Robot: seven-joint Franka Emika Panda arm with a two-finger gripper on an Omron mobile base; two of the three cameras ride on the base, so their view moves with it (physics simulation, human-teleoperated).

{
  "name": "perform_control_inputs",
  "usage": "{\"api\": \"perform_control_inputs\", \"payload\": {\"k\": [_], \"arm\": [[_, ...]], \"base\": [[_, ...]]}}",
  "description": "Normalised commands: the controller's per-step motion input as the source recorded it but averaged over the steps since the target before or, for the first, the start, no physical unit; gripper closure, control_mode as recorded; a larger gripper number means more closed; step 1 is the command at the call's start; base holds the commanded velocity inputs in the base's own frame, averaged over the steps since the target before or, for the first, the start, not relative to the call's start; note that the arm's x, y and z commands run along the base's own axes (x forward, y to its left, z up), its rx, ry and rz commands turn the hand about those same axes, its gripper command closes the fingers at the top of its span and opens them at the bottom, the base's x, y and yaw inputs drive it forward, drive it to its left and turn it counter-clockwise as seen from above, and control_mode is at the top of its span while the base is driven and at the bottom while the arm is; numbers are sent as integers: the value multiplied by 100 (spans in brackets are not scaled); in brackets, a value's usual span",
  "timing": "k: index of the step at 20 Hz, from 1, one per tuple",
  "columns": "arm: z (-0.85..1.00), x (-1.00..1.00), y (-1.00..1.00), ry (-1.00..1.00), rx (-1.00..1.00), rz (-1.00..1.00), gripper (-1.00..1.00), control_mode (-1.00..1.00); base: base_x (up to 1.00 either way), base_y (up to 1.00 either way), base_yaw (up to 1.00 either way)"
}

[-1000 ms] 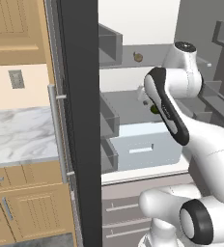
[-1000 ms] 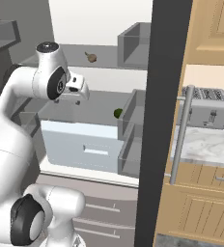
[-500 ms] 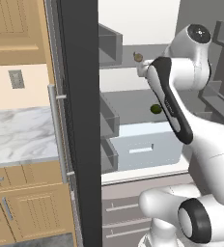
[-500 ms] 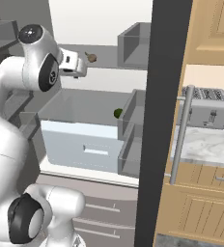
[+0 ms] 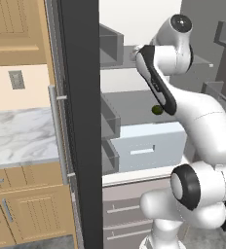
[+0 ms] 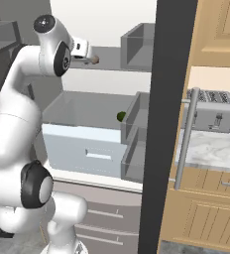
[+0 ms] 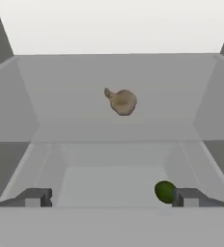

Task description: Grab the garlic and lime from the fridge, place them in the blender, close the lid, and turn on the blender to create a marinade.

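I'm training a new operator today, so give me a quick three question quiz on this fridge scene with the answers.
1. True or false: the gripper is open and holds nothing.
2. Which item sits on the higher shelf: A the lime, B the garlic?
3. Fill in: the fridge door stands ____.
Key: 1 true; 2 B; 3 open.

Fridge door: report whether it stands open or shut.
Open. The fridge door is swung wide, so the garlic on its grey shelf and the lime below are exposed.
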Motion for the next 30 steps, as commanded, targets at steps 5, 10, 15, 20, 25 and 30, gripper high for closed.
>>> {"api": "perform_control_inputs", "payload": {"k": [5, 10, 15, 20, 25, 30], "arm": [[-13, 98, -12, 3, 0, 0, -100, -100], [-18, 85, -14, 9, 0, 0, -100, -100], [-18, 75, -8, 8, 0, 0, -100, -100], [-15, 60, 0, 3, 0, 0, -100, -100], [-12, 42, 0, 0, 0, 0, -100, -100], [-65, -4, -6, 0, 0, 0, 100, -100]], "base": [[0, 0, 0], [0, 0, 0], [0, 0, 0], [0, 0, 0], [0, 0, 0], [0, 0, 0]]}}
